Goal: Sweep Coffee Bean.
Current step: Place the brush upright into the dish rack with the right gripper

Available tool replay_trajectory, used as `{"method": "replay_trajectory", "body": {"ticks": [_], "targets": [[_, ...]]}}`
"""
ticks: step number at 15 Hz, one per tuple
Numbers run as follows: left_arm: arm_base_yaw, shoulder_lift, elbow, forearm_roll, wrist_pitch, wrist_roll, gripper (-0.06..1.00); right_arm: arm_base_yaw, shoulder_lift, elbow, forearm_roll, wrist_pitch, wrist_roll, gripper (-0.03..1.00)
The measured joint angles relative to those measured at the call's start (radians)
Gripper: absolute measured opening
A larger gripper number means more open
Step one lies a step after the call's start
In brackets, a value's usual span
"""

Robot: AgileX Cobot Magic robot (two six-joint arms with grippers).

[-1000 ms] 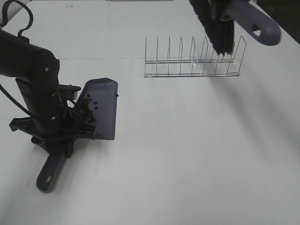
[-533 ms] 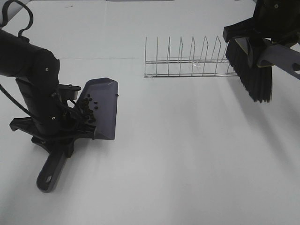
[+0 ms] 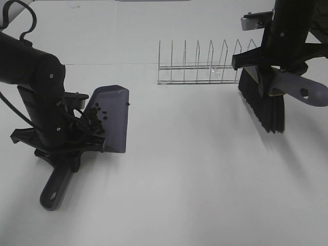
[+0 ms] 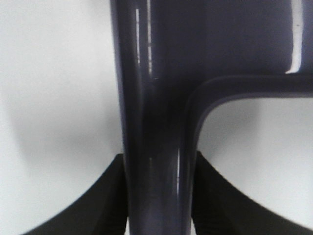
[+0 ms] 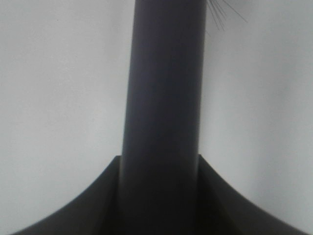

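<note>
bg: white tabletop | wire rack at back | soft shadows

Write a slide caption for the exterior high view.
With coffee beans gathered in the dustpan held by the left gripper, the right gripper holds the brush near the wire rack.

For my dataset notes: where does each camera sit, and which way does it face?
Exterior high: mounted high off the arms, looking down at the white table; both arms show, the left gripper on the dustpan, the right gripper on the brush.
Left wrist: on the left arm, facing the dustpan handle; two dark fingers show.
Right wrist: on the right arm, facing the brush handle; two dark fingers show.
Shared: dustpan in exterior and left wrist; brush in exterior and right wrist.
</note>
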State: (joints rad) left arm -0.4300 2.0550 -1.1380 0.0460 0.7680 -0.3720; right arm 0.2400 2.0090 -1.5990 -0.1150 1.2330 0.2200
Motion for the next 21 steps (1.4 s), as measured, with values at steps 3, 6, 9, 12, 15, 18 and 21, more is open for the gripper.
{"method": "replay_trajectory", "body": {"ticks": [3, 6, 9, 12, 15, 18, 21], "targets": [[0.0, 0.0, 0.0, 0.007, 0.0, 0.0, 0.35, 0.0, 0.011, 0.0, 0.039, -0.058, 0.003, 0.32], [0.0, 0.0, 0.0, 0.01, -0.001, 0.0, 0.35, 0.0, 0.028, -0.054, 0.032, -0.072, 0.009, 0.32], [0.0, 0.0, 0.0, 0.012, -0.002, 0.0, 0.35, 0.0, 0.099, -0.171, 0.012, -0.017, 0.009, 0.32], [0.0, 0.0, 0.0, 0.012, -0.002, 0.0, 0.35, 0.0, 0.174, -0.275, 0.003, -0.014, 0.009, 0.32], [0.0, 0.0, 0.0, 0.013, -0.002, 0.0, 0.35, 0.0, 0.21, -0.317, -0.001, -0.012, 0.009, 0.32], [0.0, 0.0, 0.0, 0.014, -0.002, 0.0, 0.35, 0.0, 0.247, -0.317, -0.014, -0.012, 0.009, 0.32], [0.0, 0.0, 0.0, 0.017, -0.002, 0.0, 0.35, 0.0, 0.271, -0.317, -0.015, -0.014, 0.009, 0.32]]}}
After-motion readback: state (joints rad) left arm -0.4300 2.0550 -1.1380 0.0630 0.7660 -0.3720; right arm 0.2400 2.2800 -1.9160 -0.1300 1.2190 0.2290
